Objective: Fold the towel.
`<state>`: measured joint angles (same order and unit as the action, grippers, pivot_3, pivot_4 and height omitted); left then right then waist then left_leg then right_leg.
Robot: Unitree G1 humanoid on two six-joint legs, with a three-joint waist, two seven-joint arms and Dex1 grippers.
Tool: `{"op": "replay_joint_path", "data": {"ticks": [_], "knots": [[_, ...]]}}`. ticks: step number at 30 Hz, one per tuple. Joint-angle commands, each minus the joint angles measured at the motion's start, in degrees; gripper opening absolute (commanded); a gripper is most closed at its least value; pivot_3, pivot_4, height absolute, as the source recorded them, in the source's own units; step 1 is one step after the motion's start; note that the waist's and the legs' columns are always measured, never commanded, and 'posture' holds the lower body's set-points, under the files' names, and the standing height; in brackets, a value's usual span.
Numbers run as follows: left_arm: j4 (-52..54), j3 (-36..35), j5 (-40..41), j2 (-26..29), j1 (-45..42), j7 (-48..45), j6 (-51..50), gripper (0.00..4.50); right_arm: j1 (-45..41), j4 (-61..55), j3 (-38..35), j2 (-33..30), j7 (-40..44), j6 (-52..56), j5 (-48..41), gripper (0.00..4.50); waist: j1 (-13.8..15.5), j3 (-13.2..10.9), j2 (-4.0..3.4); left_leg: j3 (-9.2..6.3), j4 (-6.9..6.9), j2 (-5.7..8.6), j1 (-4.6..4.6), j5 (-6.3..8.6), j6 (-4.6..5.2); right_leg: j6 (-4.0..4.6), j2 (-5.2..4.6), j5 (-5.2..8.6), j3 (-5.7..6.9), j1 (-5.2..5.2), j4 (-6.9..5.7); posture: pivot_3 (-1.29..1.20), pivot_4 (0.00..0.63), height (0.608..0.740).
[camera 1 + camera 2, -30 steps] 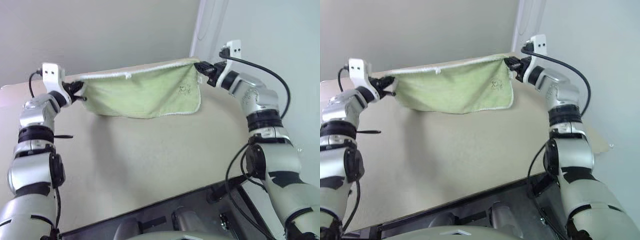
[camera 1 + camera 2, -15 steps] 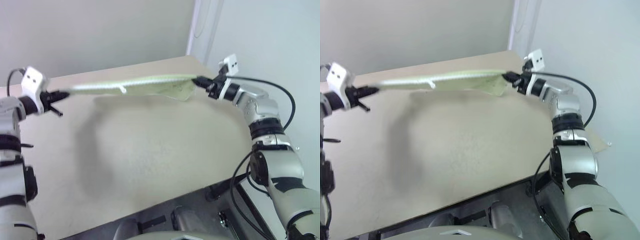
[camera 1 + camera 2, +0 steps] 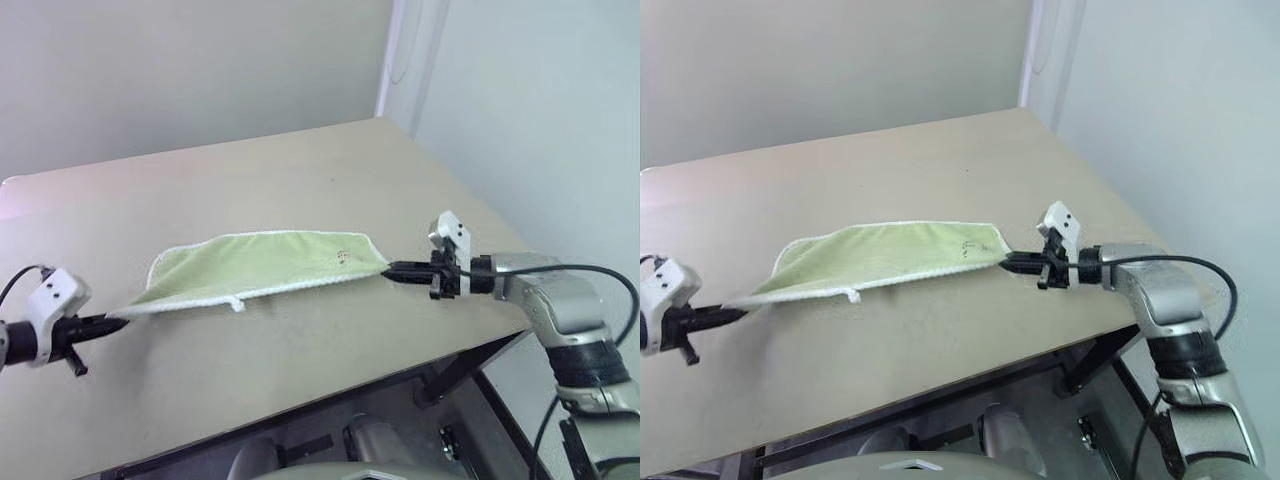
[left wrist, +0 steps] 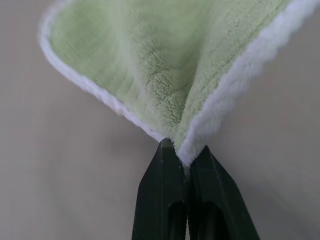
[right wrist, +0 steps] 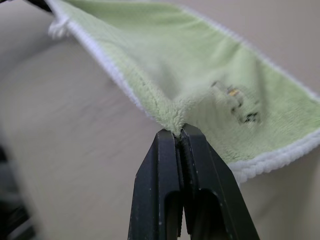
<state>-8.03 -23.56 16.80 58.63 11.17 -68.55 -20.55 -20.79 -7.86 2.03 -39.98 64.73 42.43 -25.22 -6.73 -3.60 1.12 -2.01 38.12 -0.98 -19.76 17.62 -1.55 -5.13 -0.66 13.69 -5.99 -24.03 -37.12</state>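
Across the middle of the frame, above the smooth beige table [image 3: 300,150], I hold the towel [image 3: 265,265] stretched in a shallow arc, its far edge apparently draped on the tabletop; by my reading the fold is not yet made. My left gripper [image 3: 112,322], lower left, and right gripper [image 3: 392,270], right of centre, are each clamped on a corner. The light-green terry is plush, edged in white scalloped stitching, with a small white loop tag [image 3: 237,303] and a tiny dark mark [image 3: 343,256].
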Motion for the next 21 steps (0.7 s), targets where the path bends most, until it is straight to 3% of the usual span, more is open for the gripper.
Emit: {"op": "replay_joint_path", "data": {"ticks": [1,8,11,15,21], "knots": [[4.62,-5.49,0.64,1.55,5.55,-1.03,-0.38,0.00,5.75,-10.07,-2.05,-4.64,1.43,2.28,-3.61,0.02,0.04,-0.03,0.08,-0.01,-0.01,-0.02,0.04,0.00,0.00,0.01,0.00,0.00,0.00,0.03,0.00,0.00,0.000,0.740],[4.82,-7.30,-0.77,2.03,12.45,-1.77,1.89,0.00,16.18,-15.68,-2.69,-11.93,3.37,-0.88,-4.24,0.02,0.09,-0.17,0.27,0.10,-0.24,-0.02,0.10,0.03,-0.01,0.05,-0.04,0.11,0.00,-0.01,0.15,0.00,0.000,0.740],[3.85,-5.24,1.54,1.40,6.25,-0.25,-1.16,0.00,13.64,-11.99,-0.49,-10.76,1.69,-3.52,-2.15,0.02,0.04,-0.25,0.50,0.10,-0.23,-0.07,0.29,0.04,-0.04,0.05,-0.05,0.11,0.05,-0.10,0.22,0.00,0.000,0.740],[1.42,-2.41,4.42,-0.63,-3.00,1.46,-6.49,0.00,7.85,-6.72,0.35,-7.33,-0.46,-3.74,-2.18,0.02,-0.08,-0.50,0.16,0.01,-0.24,-0.39,0.26,0.13,-0.20,0.10,-0.04,0.08,0.52,0.20,1.12,0.00,0.000,0.740],[-5.23,1.72,4.49,-1.46,-11.53,2.08,-8.05,0.00,-0.17,4.66,1.05,-1.12,-5.59,-4.21,0.28,0.02,-0.43,-0.43,0.33,0.36,-0.17,-0.39,0.33,0.23,-0.22,-0.13,-0.13,-0.54,0.37,0.39,1.01,0.00,0.000,0.740]]}}
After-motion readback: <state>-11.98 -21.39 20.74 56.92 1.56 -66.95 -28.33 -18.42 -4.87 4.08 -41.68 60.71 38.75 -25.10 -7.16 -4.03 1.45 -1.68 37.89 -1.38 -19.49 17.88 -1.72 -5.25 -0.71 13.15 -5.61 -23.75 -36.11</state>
